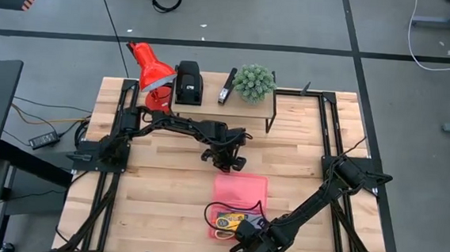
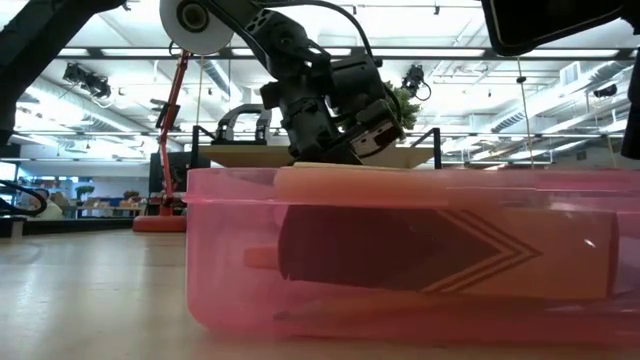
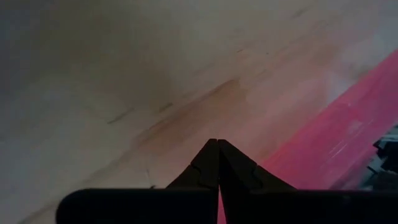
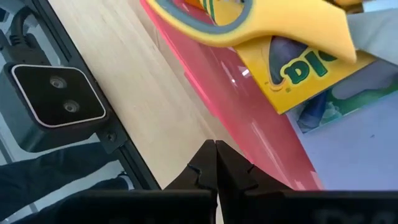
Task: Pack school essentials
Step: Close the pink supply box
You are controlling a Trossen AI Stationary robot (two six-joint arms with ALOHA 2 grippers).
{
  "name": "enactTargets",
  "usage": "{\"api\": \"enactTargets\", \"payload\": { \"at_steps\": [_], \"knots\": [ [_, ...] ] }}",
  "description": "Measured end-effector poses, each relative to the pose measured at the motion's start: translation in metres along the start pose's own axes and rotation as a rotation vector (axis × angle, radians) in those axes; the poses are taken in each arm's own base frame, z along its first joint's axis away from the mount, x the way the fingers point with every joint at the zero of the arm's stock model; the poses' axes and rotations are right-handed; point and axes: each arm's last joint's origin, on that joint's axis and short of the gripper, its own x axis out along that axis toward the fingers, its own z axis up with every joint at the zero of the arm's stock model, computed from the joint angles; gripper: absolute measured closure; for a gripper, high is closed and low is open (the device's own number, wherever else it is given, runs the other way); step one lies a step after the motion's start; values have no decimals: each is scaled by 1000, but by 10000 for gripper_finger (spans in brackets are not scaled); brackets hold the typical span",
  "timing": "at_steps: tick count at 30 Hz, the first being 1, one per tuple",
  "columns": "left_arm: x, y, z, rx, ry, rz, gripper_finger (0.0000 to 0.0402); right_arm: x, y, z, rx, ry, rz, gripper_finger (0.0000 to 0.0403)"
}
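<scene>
At the counter's near edge the right hand [image 1: 242, 249] was seen closed and empty beside the pink box [image 1: 240, 192], where scissors [image 4: 261, 22] lay on crayons [image 4: 305, 68]. Light, rigid, likely gripped by handles. Beyond, left hand [image 1: 224, 159] closed, empty.

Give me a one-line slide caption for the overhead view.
Left gripper hovers by the pink box; right gripper sits at its scissors end.

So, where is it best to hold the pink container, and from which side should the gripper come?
Probably the thin upright rim of the pink container, from straight above: its open top leaves the wall edge free for one finger inside and one outside. The bare half nearest the left gripper seems best.
</scene>
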Motion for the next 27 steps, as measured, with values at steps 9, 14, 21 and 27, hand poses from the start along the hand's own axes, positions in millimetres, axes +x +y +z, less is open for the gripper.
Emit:
{"api": "enactTargets", "payload": {
  "at_steps": [9, 14, 21, 27],
  "knots": [
    [-9, -1, 10, 5, 33, -62, 384, 0, 0, -1, 4, 25, 3, 397],
    [-22, -15, 16, 57, -2, -110, 395, 0, 0, -1, 15, 32, 3, 397],
    [-39, -35, 21, 94, -43, -169, 387, 1, -2, 9, 49, 30, -3, 397],
    [-47, -33, 21, 153, -41, -109, 391, 3, -5, 21, 56, 16, -8, 397]
  ]
}}
